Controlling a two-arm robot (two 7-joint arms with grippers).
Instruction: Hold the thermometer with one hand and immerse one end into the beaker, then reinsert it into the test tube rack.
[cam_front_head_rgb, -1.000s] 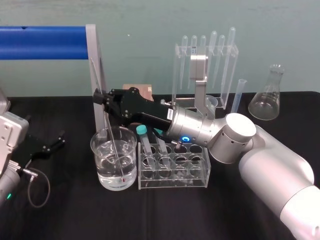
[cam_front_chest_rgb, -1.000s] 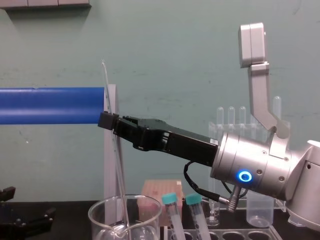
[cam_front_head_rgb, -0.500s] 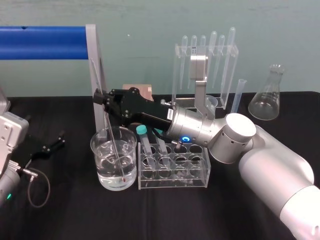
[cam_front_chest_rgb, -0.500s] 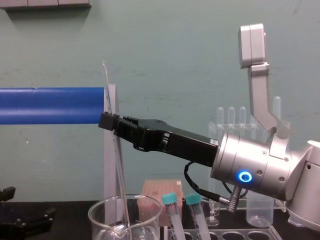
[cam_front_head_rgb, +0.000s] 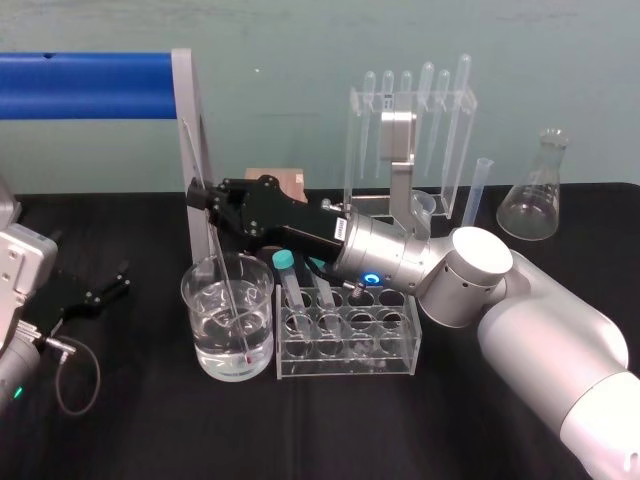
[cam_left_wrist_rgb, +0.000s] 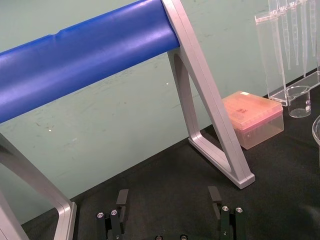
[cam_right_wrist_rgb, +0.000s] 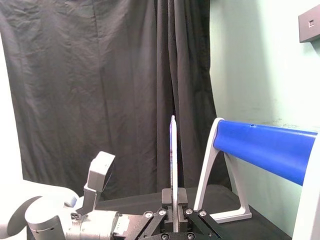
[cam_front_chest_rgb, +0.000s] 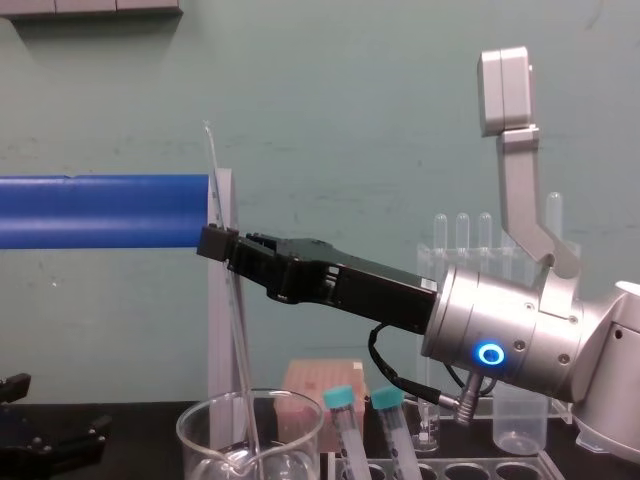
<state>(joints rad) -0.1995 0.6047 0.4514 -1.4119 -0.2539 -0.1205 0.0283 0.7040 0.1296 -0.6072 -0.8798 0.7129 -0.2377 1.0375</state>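
Right gripper is clenched on the thermometer, pinching it high on the rod, well above the beaker. In the wrist view the rod stands straight up out of the closed fingertips. From the chest the gripper reaches in from 3 o'clock and the rod runs down past the rim, tilted, top leaning toward 9 o'clock.

Thermometer: lower end in the beaker's water, red tip low, near the bottom. Can't tell if it touches the glass.

Rack sits just beside the beaker at its 3 o'clock. Capped tubes lean in its near-beaker holes; the other holes look free.

Left gripper is idle above the table at the beaker's 9 o'clock, fingers spread apart, holding nothing.

Step in hand, my read: the dip, about done; reinsertion not yet done.

Doing it well:
- Don't push lower. The tip is close to the bottom and thin glass cracks easily.
- Keep the pinch firm but not harder; a slip drops the rod onto the glass.
- Lift along the rod's own tilt until the tip clears the rim, only then swing toward 3 o'clock.
- Bring the rod upright before lowering, or the tip will catch a hole's edge.
- Pick a free hole away from the tubes; the long fingers pass right over their caps.
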